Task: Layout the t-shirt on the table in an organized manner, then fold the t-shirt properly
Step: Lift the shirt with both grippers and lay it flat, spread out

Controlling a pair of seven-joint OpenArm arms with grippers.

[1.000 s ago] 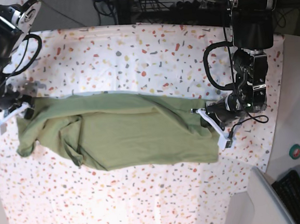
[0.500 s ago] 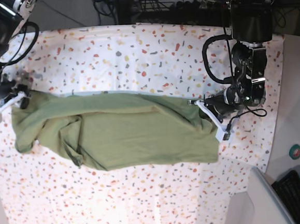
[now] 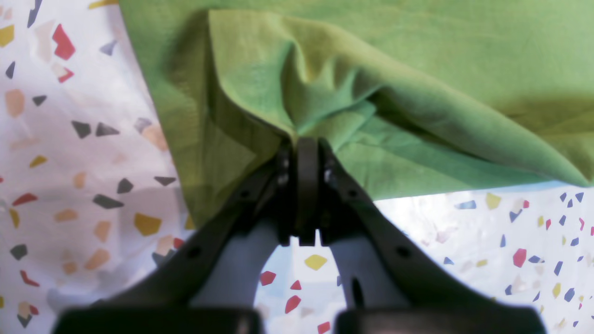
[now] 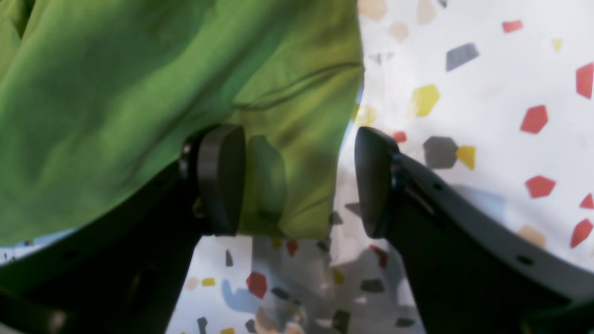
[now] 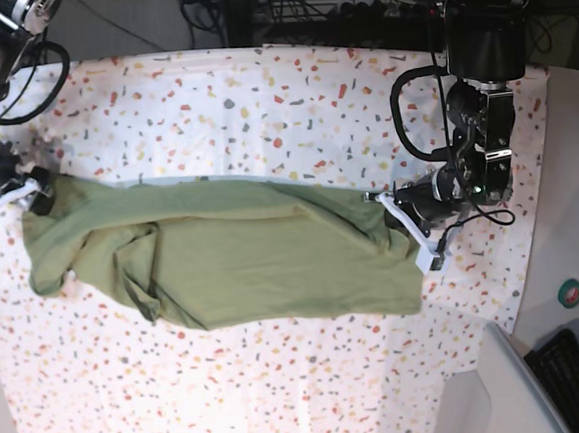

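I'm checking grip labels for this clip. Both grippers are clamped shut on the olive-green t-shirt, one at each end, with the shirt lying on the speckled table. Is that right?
Not quite. Only the left gripper is shut on the olive-green t-shirt. The right wrist view shows the right gripper with its jaws apart, one pad against the shirt's edge, clamping nothing. The shirt does lie on the speckled table.

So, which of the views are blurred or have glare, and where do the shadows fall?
Base view: glare whitens the table at its near edge. Left wrist view: the left gripper is soft and out of focus; the t-shirt is sharper. Right wrist view: the right gripper throws a grey shadow on the cloth below.
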